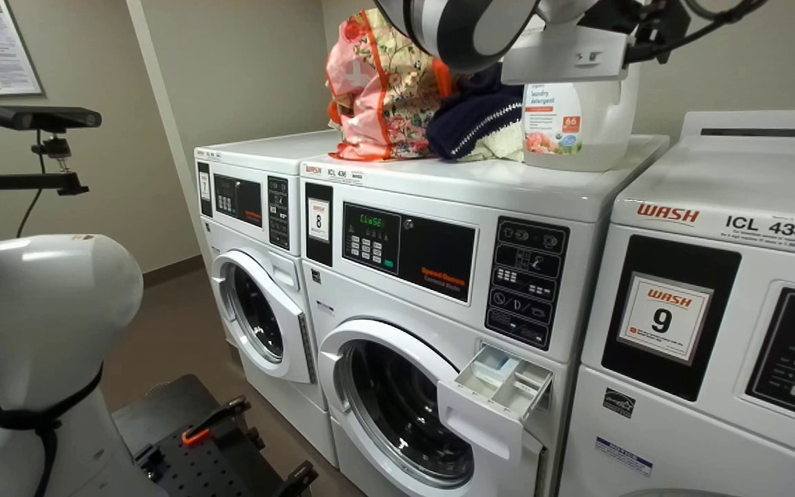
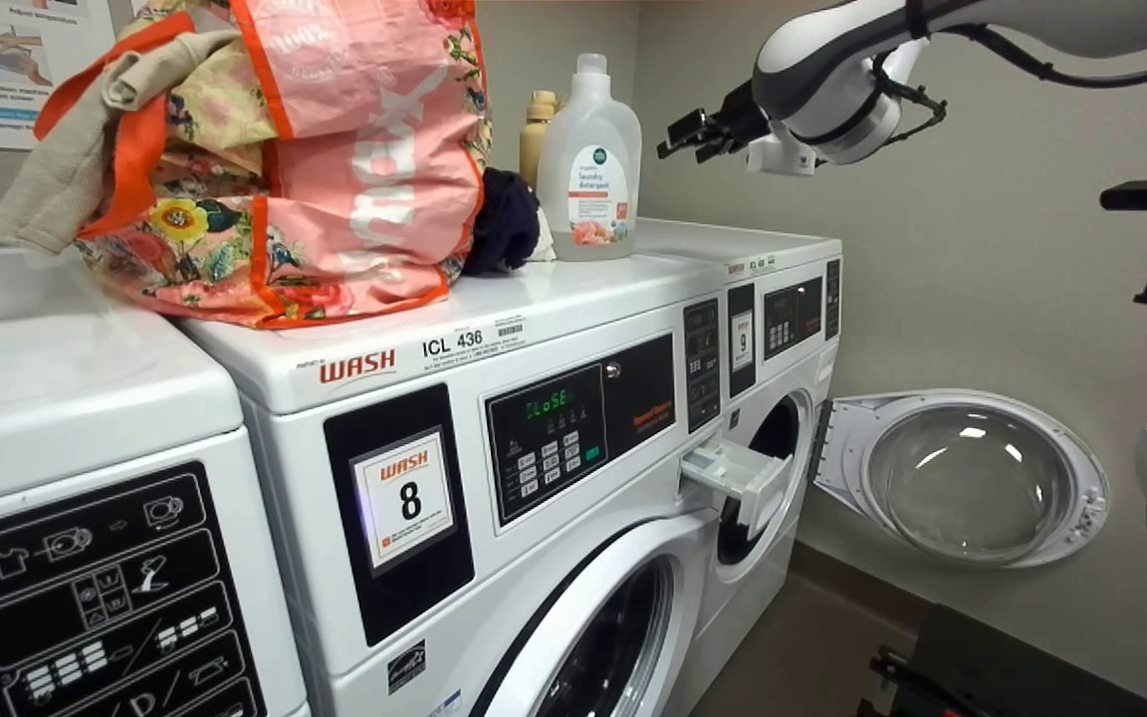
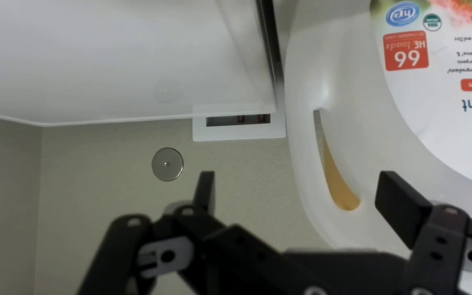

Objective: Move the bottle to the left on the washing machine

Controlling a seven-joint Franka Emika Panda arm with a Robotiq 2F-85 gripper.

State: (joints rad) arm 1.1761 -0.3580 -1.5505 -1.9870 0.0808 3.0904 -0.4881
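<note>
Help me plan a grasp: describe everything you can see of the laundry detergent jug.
The detergent jug looks like translucent whitish plastic, with a pale cap and a moulded loop handle. Its label reads "laundry detergent" and carries a red 66 square and flowers. It stands upright on the washing machine numbered 8, near the side by machine 9, handle facing that way. The open fingers are apart from it; whether the cream cloth beside it touches it is unclear.
</note>
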